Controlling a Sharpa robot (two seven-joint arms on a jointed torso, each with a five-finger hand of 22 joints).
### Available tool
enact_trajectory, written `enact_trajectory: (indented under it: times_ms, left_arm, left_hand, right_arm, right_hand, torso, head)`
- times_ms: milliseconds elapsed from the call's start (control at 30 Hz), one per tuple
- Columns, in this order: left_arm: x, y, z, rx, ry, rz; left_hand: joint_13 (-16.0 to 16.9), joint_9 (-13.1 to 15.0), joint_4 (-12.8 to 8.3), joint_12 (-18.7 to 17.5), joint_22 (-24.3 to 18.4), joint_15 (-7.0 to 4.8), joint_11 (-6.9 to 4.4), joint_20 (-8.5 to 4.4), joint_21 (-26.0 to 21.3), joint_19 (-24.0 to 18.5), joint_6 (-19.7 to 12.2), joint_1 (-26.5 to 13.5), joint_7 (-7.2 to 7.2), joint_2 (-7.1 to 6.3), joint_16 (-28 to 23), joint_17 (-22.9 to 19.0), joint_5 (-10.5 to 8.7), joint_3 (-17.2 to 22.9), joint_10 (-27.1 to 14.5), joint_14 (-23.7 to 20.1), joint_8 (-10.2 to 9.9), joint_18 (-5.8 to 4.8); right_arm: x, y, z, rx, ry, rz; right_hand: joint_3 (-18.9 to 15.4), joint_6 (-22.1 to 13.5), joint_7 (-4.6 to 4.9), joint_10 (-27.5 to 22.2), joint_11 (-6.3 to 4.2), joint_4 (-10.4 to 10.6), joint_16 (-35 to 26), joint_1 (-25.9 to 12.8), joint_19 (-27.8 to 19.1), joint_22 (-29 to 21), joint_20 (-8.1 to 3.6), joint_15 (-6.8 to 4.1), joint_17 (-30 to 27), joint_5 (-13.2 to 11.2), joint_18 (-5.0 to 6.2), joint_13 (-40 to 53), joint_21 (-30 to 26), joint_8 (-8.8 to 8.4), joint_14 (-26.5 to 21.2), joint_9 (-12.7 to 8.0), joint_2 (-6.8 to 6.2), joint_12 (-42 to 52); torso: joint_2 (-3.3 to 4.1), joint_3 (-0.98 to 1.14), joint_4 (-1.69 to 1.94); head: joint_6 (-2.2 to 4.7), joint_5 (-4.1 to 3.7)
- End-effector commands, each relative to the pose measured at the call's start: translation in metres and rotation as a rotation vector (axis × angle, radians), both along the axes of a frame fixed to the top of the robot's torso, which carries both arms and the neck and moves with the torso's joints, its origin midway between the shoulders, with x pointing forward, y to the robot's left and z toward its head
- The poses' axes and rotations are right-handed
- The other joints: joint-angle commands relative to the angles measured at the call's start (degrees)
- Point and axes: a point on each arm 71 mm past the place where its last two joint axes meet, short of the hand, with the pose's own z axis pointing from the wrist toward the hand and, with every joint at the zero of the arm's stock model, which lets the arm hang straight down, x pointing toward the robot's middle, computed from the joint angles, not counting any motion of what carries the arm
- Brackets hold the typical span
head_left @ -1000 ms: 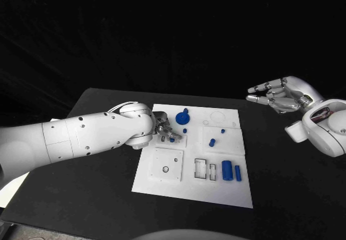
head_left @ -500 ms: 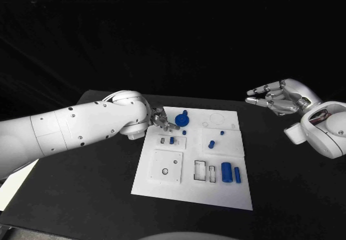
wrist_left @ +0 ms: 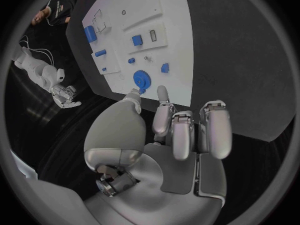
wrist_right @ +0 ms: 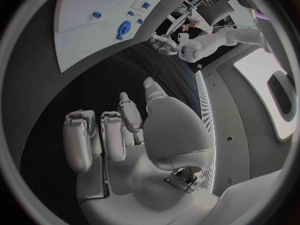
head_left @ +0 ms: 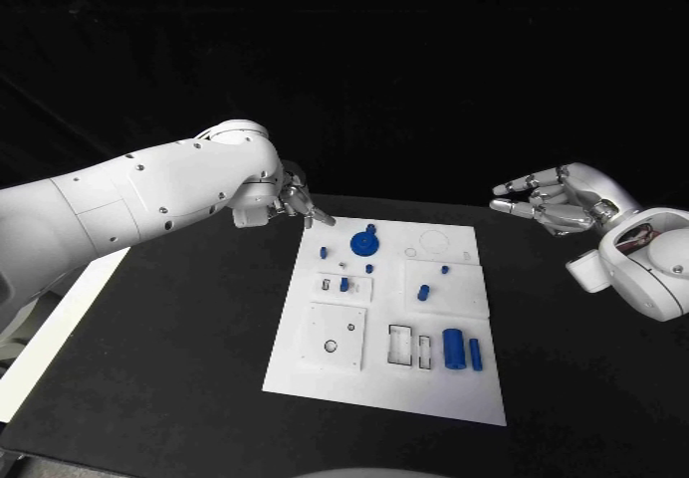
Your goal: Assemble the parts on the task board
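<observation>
In the head view I saw the task board (head_left: 385, 378), a flat white rectangular plate, lying in the middle of the matte black bench (head_left: 172, 378), with its long axis running away from the robot. The room behind was dark. On the board's far part sat a round blue gear (head_left: 364, 240) with a small knob. Near the right edge of the board's near part lay a blue cylinder (head_left: 454, 348) and a thinner blue bar (head_left: 475, 353), side by side, both pointing along the board's long axis. The left hand (head_left: 295, 201) hung above the board's far left corner, its silver fingers partly curled and holding nothing. The right hand (head_left: 553, 204) was well apart to the right, off the board, its fingers bent but apart, empty.

In the left wrist view the left hand (wrist_left: 178, 135) showed smooth metal fingers (wrist_left: 215, 130) lying close together, with no part in them; the gear (wrist_left: 142, 79) and the board (wrist_left: 172, 50) were beyond them.

In the right wrist view the right hand (wrist_right: 119, 135) was also empty, fingers (wrist_right: 78, 140) loosely bent, over the dark bench, with the board (wrist_right: 81, 30) far off.
</observation>
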Motion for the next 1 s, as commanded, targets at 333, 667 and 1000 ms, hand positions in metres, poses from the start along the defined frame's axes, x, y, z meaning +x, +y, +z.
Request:
enact_trajectory:
  times_ms: [333,667,1000]
  left_arm:
    - [0.017,-0.009,-0.029,0.074,0.057,-0.005]
    - [0.02,-0.018,-0.043,0.076,0.066,-0.008]
    - [0.019,-0.019,-0.051,0.088,0.092,-0.011]
  left_hand:
    - [-0.1,-3.92,-0.09,-0.1,2.49,1.22,0.91,1.27,0.02,1.95,-0.62,2.59,1.27,1.26,0.17,15.07,0.16,-2.24,-0.45,5.94,-4.24,-0.07]
    - [0.24,-5.37,0.15,0.3,2.97,1.3,0.95,1.42,0.31,2.14,0.62,1.45,1.27,1.63,0.17,15.07,0.08,-3.91,-0.12,5.94,-5.18,-0.15]
    - [0.22,-6.16,-0.24,0.34,3.07,1.22,0.83,1.38,0.34,2.16,1.58,3.03,1.11,2.01,0.17,15.07,0.22,-4.32,-0.09,5.94,-5.47,-0.15]
  right_arm:
    - [0.0,0.004,-0.002,0.002,0.004,0.021]
    - [0.0,0.007,-0.003,0.003,0.006,0.026]
    - [0.0,0.007,-0.003,0.003,0.007,0.027]
  right_hand:
    - [-0.39,0.39,0.04,-0.41,0.05,-0.08,-0.22,-0.17,4.34,10.59,0.38,0.35,9.7,0.39,-0.72,-0.11,-0.38,0.07,4.64,0.06,0.35,-0.19]
    - [-0.39,0.39,0.04,-0.41,0.05,-0.08,-0.22,-0.17,4.34,10.59,0.38,0.35,9.7,0.39,-0.72,-0.11,-0.38,0.07,4.64,0.06,0.35,-0.19]
    - [-0.39,0.39,0.03,-0.41,0.04,-0.14,-0.22,-0.02,4.34,10.58,0.38,0.35,9.72,0.5,-0.71,-0.12,-0.39,0.07,4.64,0.06,0.43,-0.17]
  torso:
    - [0.24,-0.31,-0.13]
    - [0.17,-0.22,-0.09]
    - [0.13,-0.21,-0.07]
  head:
    - [0.23,0.23]
    - [0.04,0.19]
    - [-0.08,0.06]
